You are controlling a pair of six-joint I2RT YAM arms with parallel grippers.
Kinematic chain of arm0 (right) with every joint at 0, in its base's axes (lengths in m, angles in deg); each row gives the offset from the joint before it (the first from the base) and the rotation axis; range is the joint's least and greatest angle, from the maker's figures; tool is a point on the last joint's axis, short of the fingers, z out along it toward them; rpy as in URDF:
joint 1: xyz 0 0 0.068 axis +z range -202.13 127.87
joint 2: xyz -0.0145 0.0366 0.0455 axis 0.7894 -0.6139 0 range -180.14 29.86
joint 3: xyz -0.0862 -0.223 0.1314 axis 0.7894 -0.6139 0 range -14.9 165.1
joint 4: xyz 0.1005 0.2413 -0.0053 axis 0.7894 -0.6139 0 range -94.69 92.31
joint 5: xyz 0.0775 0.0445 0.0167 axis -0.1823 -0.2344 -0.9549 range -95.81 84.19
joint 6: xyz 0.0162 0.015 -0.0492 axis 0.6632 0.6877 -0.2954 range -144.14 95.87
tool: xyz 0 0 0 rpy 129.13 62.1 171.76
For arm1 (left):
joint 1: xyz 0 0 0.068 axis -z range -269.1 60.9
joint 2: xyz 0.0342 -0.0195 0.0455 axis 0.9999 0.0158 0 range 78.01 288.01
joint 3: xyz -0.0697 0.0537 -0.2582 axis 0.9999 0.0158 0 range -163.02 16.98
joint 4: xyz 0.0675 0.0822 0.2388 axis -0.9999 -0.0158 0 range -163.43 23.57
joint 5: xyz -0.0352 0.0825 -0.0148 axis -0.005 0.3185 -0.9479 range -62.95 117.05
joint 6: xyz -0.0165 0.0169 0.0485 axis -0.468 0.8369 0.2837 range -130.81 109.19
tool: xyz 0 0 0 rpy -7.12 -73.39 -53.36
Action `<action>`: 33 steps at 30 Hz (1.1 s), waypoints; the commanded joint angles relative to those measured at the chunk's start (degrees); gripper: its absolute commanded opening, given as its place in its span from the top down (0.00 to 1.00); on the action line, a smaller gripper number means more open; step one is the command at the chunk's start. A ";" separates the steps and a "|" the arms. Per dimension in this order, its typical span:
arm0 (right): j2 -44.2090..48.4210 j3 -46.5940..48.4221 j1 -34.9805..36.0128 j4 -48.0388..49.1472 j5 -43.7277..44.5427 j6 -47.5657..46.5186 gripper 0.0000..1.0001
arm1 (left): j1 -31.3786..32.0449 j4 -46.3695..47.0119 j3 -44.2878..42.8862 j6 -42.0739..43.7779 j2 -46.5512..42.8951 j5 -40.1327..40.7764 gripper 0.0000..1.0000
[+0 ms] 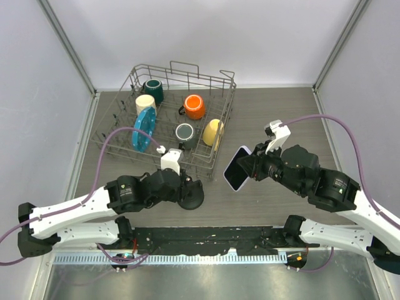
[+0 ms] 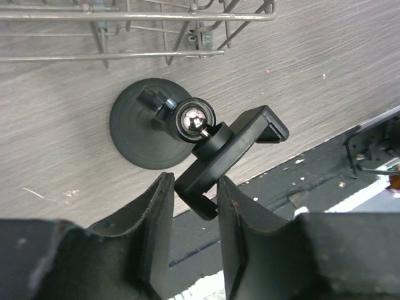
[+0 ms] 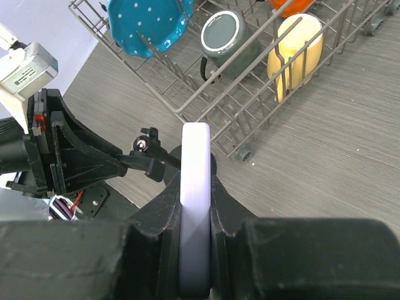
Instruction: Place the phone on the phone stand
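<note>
The phone (image 1: pixel 235 169), with a pale lilac rim, is held on edge above the table by my right gripper (image 1: pixel 250 167), which is shut on its flat faces. In the right wrist view the phone (image 3: pixel 195 147) shows edge-on between the fingers of that gripper (image 3: pixel 195 181). The black phone stand (image 1: pixel 192 195) stands left of the phone with its disc base (image 2: pixel 140 128) on the table. Its ball joint (image 2: pixel 194 120) carries the angled cradle arm (image 2: pixel 234 145). My left gripper (image 2: pixel 194 187) is closing on the lower end of the cradle. The stand's arm (image 3: pixel 149 164) sits just left of the phone.
A wire dish rack (image 1: pixel 215 84) stands behind the stand, holding a blue dotted plate (image 1: pixel 144 129), an orange mug (image 1: pixel 194 106), a yellow mug (image 1: pixel 213 132), a grey mug (image 1: pixel 184 132) and others. Its near rail (image 2: pixel 137 15) lies close beyond the stand. A black base plate (image 1: pixel 206 237) runs along the near edge.
</note>
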State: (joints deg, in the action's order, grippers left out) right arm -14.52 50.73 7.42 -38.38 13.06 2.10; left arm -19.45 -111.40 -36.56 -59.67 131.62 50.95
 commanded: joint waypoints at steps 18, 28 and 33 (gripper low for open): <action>-0.53 -2.60 0.22 10.01 -15.44 -1.46 0.99 | 1.37 5.33 0.19 36.63 -5.88 -18.80 1.00; -1.23 -5.59 0.22 12.91 -20.55 0.30 0.99 | 1.37 6.66 0.72 28.04 -7.37 -5.02 0.43; -2.02 -4.90 0.22 13.44 -19.84 -0.40 0.99 | 1.37 4.37 0.45 20.58 -11.85 -3.33 0.41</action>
State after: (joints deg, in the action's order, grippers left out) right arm -16.42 44.43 7.42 -31.80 -5.87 1.51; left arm -18.27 -108.08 -34.39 -31.85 123.29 43.72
